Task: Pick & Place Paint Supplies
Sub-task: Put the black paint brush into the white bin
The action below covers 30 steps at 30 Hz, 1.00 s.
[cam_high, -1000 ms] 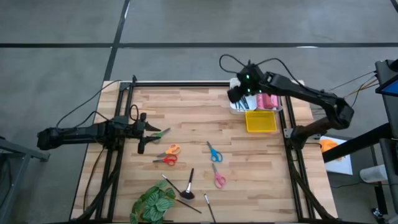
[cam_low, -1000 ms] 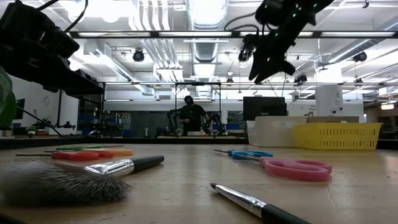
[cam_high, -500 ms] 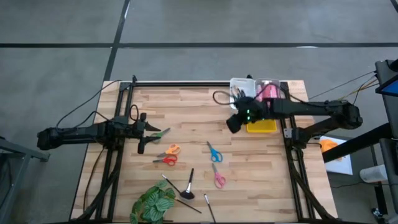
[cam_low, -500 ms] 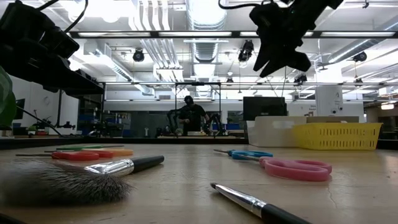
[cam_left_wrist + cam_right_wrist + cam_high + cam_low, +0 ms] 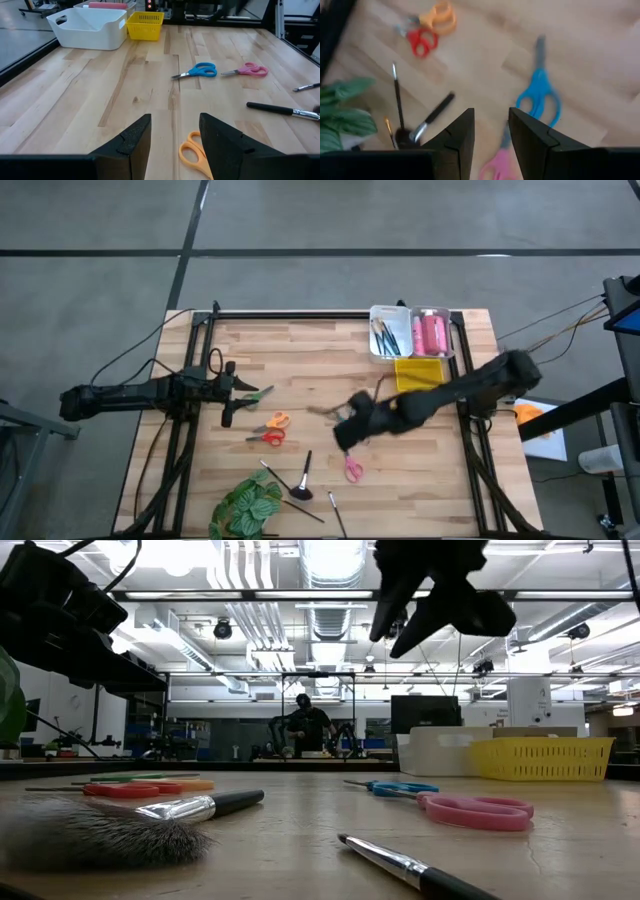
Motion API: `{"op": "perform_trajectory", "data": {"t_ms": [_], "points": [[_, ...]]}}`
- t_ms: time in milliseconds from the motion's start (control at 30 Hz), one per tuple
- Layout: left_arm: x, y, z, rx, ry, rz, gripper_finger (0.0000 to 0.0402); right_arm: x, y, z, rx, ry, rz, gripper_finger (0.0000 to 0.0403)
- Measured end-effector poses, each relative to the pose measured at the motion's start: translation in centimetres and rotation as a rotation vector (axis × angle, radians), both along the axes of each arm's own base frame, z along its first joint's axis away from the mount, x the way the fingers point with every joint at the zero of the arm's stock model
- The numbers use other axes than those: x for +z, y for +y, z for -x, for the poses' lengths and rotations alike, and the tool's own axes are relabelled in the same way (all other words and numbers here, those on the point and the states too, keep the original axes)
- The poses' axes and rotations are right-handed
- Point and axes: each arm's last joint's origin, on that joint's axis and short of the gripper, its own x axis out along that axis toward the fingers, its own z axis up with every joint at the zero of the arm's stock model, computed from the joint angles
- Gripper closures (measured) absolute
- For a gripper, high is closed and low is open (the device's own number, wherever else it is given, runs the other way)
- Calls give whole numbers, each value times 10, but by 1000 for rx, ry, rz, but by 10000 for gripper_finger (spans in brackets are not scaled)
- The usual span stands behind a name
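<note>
Now the right gripper hangs over the middle of the wooden table. Its two fingers are a little way apart and hold nothing. Under it lie the blue scissors and the pink scissors, close to each other. It looks like it is heading toward the front edge.

The left gripper waits at the left side of the table, low down. Its fingers are apart and empty too. Just in front of it are the orange scissors, with the red scissors beside them and the green scissors near its tips.

Some things are put away. The white bin at the far right corner has thin brushes in one side and pink tubes in the other. The yellow basket next to it looks bare inside.

More brushes are out near the front edge. There is a big fluffy brush and a thin brush, right by the leafy plant.

What could go wrong? The scissors lie flat, so the fingers could slide off and just push them along the wood. The blue and pink ones are close, so a grab at one could bump the other. The gap between the fingers is small, so they may need to spread more first.
</note>
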Motion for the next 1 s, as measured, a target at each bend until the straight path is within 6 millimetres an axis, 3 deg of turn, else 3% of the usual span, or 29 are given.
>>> {"op": "perform_trajectory", "data": {"t_ms": [233,367,533,767,1000], "points": [[0,0,0,0,0,0,232,-3,62,-33,-38,126,-28,285],[0,0,0,0,0,0,232,-4,88,-47,-15,177,-10,285],[0,0,0,-1,0,0,232,-8,107,-67,21,229,-8,285],[0,0,0,0,0,0,232,-36,132,-88,74,300,4,285],[0,0,0,0,0,0,232,-51,159,-87,125,334,-22,285]]}}
